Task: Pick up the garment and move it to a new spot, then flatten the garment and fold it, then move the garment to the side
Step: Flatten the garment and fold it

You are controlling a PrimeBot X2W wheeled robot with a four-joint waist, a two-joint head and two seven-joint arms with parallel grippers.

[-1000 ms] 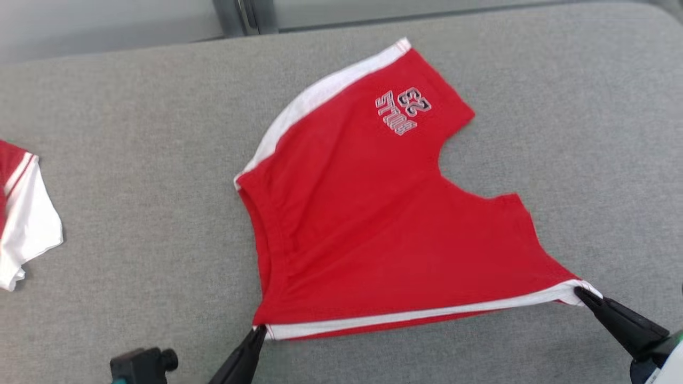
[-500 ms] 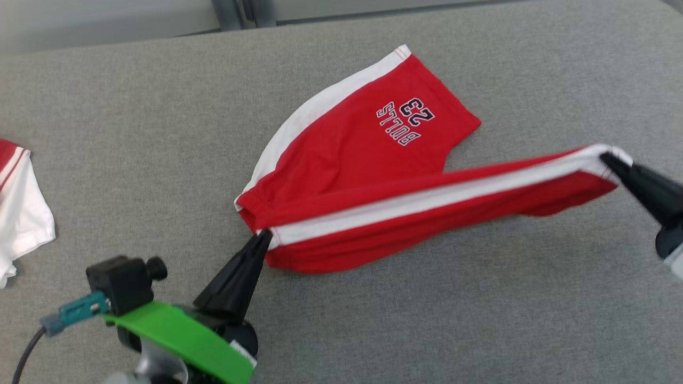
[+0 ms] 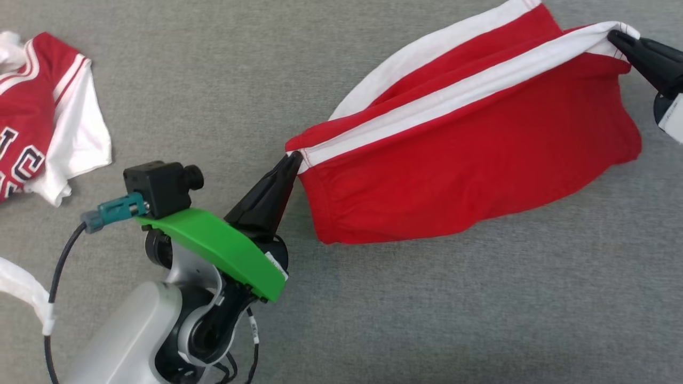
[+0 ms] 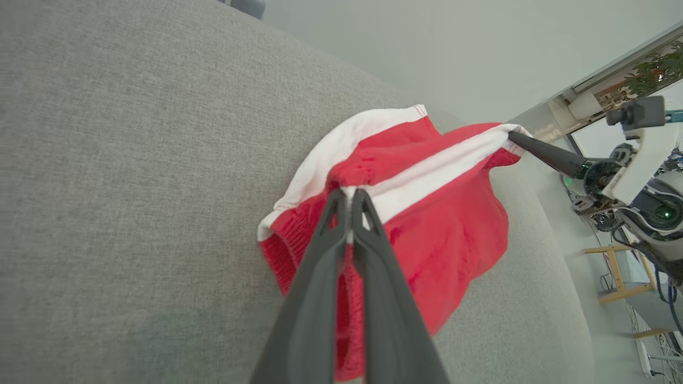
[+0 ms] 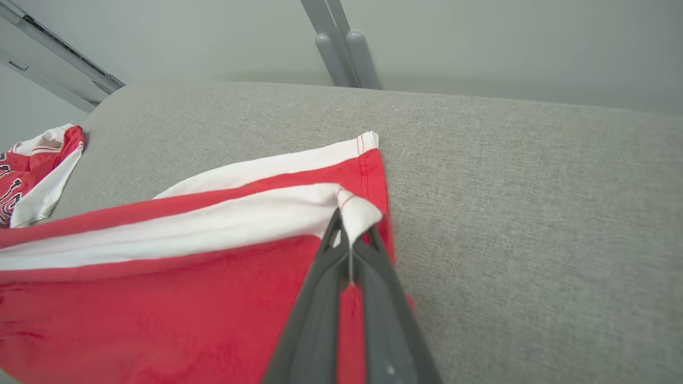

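Observation:
The garment (image 3: 469, 154) is a pair of red shorts with white side stripes, on the grey padded surface (image 3: 427, 320). Its near half is lifted and carried over the far half, the white stripe stretched taut between my grippers. My left gripper (image 3: 293, 160) is shut on the waistband corner of the stripe. My right gripper (image 3: 613, 36) is shut on the leg-hem corner at the upper right. In the left wrist view the fingers (image 4: 349, 200) pinch the white edge, with red cloth (image 4: 443, 229) hanging below. In the right wrist view the fingertips (image 5: 349, 224) clamp a white corner above the far leg's hem (image 5: 368, 154).
A second red and white garment (image 3: 37, 112), a jersey, lies crumpled at the left edge of the surface. Grey metal legs (image 5: 341, 48) stand beyond the far edge of the surface. Open grey cloth stretches in front of the shorts.
Both grippers carried the near edge of the shorts up and away over the far half, hiding the printed number. The head camera also shifted, so everything sits higher and further right.

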